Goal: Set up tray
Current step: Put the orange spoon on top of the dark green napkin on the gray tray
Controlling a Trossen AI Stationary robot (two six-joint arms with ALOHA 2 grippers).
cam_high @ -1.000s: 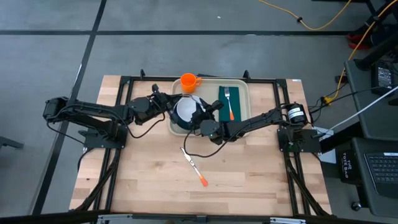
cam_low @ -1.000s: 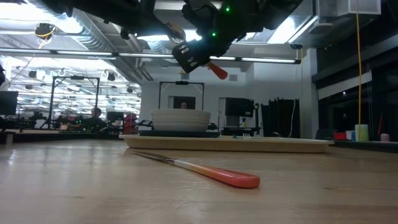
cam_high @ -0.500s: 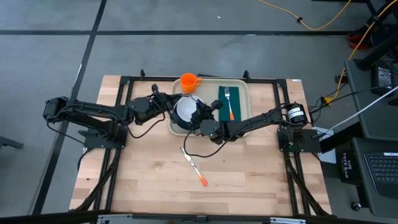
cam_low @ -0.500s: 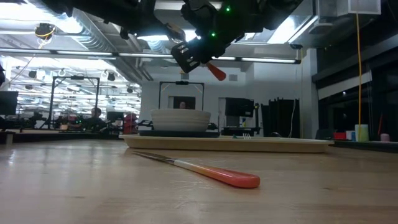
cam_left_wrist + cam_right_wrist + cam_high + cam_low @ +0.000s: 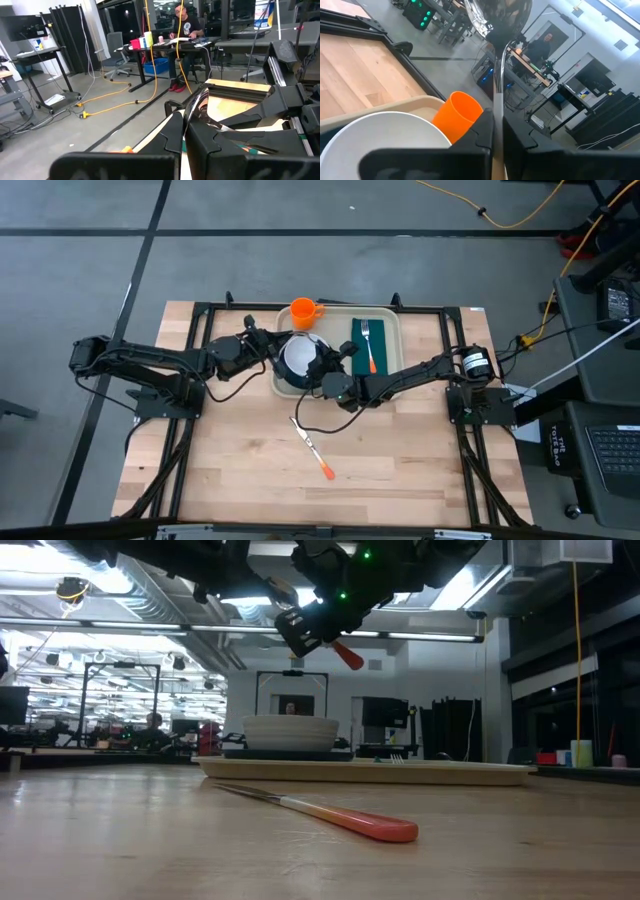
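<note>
A spoon with a metal bowl (image 5: 502, 15) and an orange handle (image 5: 348, 653) hangs in the air between my two grippers, above the white bowl (image 5: 298, 356). My left gripper (image 5: 186, 131) comes from the table's left (image 5: 272, 352) and is shut on the spoon. My right gripper (image 5: 497, 131) comes from the right (image 5: 322, 368) and is shut on it too. The white bowl stands on a dark plate on the beige tray (image 5: 392, 330). My left gripper pinches the spoon's metal bowl end (image 5: 192, 112) between its two fingers, seen edge-on. The fingers come level from the table's left. The spoon is lifted clear above the white bowl. My right gripper pinches the spoon's thin metal neck (image 5: 498, 100) between its two fingers, below the spoon's bowl. The fingers come level from the table's right and lie roughly along the spoon. The orange handle sticks out slanting downward beside the gripper (image 5: 300, 625).
On the tray an orange cup (image 5: 304, 311) stands at the far left corner, and a fork (image 5: 368, 340) lies on a dark green napkin (image 5: 366, 358). A knife with an orange handle (image 5: 312, 446) lies on the bare wood nearer the front.
My right gripper has shut on the spoon's neck; in the low view its finger has drawn in against the spoon. Both arms have kept their places, and the spoon has stayed where it was above the white bowl.
</note>
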